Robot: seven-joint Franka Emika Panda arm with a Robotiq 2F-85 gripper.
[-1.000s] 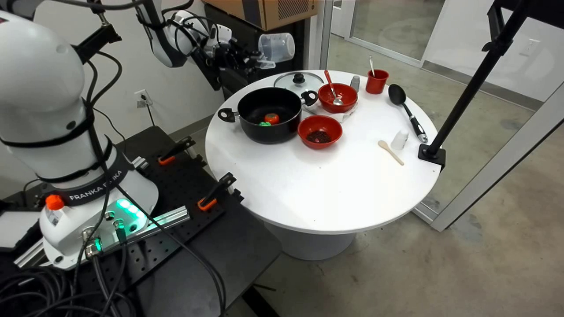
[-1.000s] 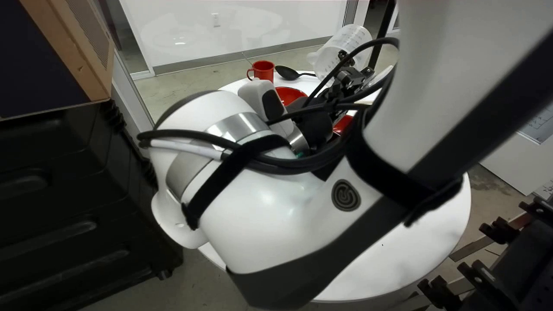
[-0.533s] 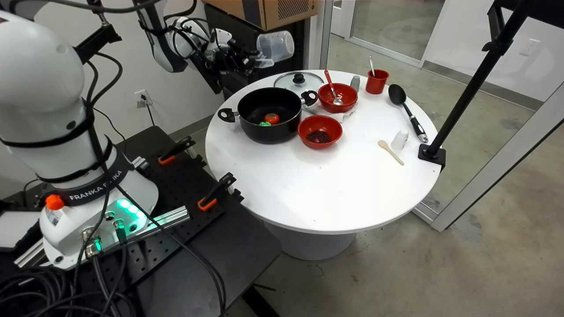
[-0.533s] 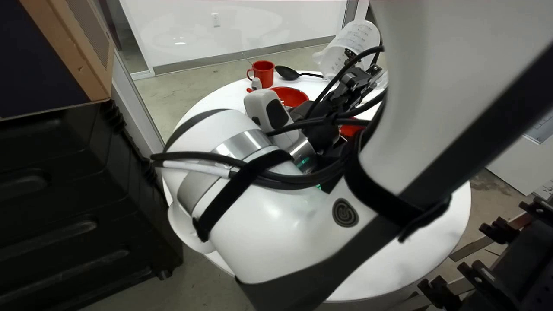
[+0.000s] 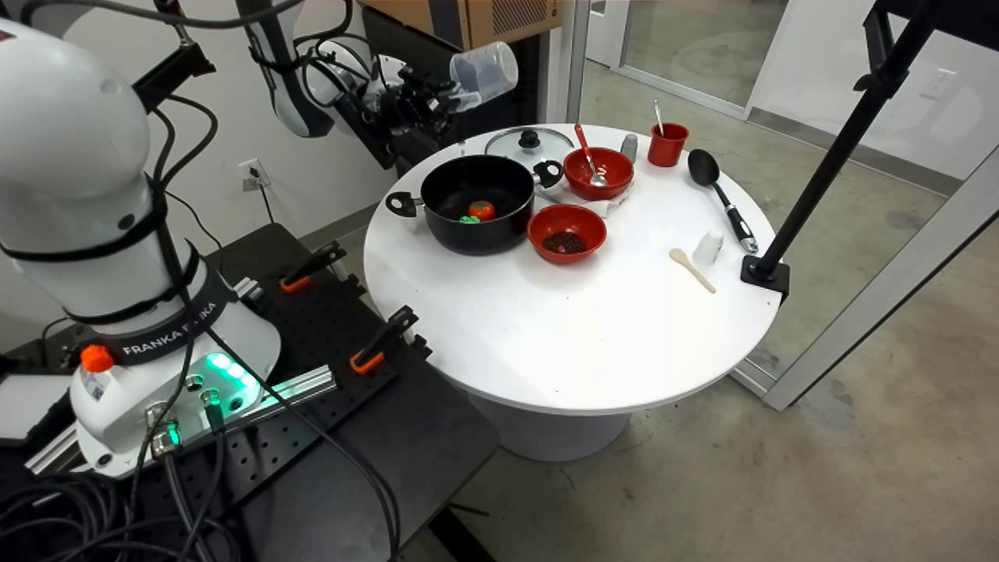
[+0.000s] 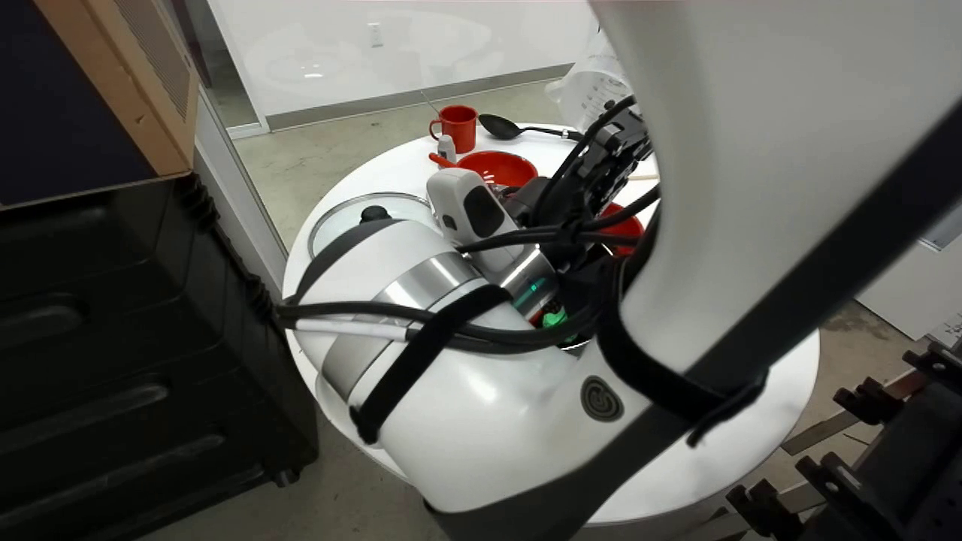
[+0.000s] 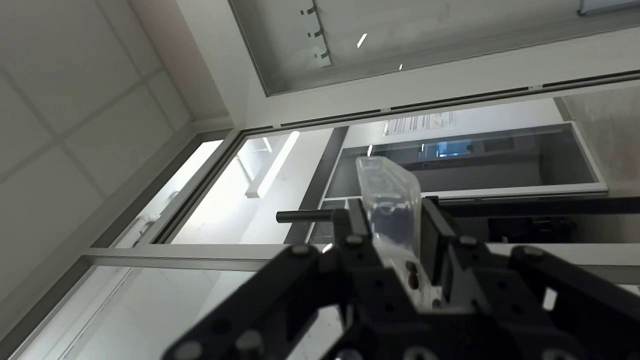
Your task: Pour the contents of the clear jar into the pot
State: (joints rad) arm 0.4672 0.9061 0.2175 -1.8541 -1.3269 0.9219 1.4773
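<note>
My gripper (image 5: 446, 103) is shut on the handle of the clear jar (image 5: 485, 72), a see-through jug with measuring marks. It holds the jar above and behind the pot (image 5: 478, 238), tilted past level with its base raised. The arm partly hides the jar (image 6: 594, 86) in an exterior view. In the wrist view the jar's clear handle (image 7: 392, 220) sits between both fingers; dark brown spots show lower down, unclear what they are. The pot is wide and black, with a tomato (image 5: 481, 210) and a green piece (image 5: 469, 220) inside. A faint pale streak (image 5: 462, 147) shows below the jar.
A red bowl with dark bits (image 5: 567, 234) stands beside the pot. A second red bowl (image 5: 599, 173) holds a spoon. A glass lid (image 5: 507, 140), red cup (image 5: 667, 146), ladle (image 5: 704, 168), wooden spoon (image 5: 692, 270) and white piece (image 5: 709, 248) lie around the white table (image 5: 562, 351).
The jar has tipped further, its base rising and its mouth turning downward. The arm has shifted, uncovering the lid in an exterior view. The faint streak below the jar is new.
</note>
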